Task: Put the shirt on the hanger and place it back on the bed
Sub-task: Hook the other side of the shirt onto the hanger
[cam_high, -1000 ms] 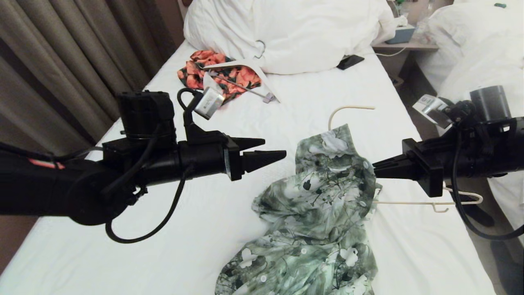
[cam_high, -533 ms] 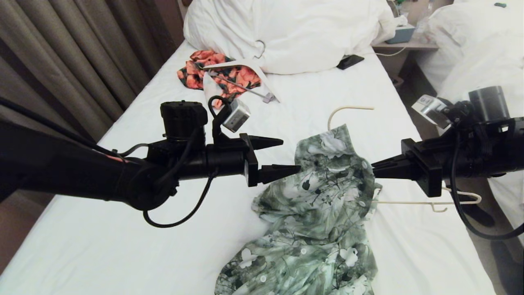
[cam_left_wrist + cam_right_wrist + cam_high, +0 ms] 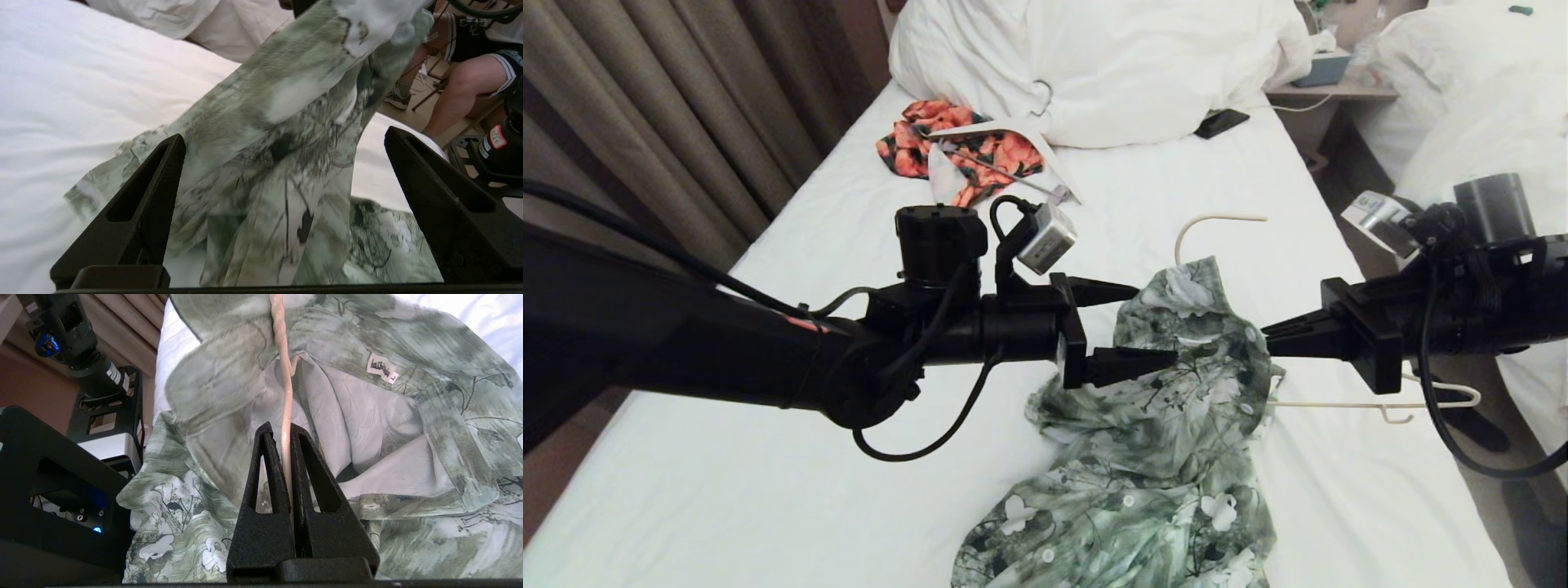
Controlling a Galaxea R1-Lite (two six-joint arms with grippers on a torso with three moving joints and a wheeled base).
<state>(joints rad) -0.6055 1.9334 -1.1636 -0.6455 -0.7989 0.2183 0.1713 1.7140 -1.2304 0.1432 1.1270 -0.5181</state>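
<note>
The green leafy shirt lies crumpled on the white bed, its upper part lifted. The cream hanger shows its hook beyond the collar, and one shoulder end sticks out on the right. My right gripper is shut on the hanger wire inside the open collar; in its wrist view the jaws pinch the wire. My left gripper is open at the shirt's left edge. In the left wrist view a raised fold of shirt stands between its spread fingers.
An orange-and-black garment with a thick white hanger lies near the pillows. A black phone rests by the pillow. Curtains stand on the left, with a second bed and a nightstand on the right.
My left arm has moved right, across the bed, until its open fingers reach the shirt's raised fold. The right gripper, hanger and shirt have stayed put.
</note>
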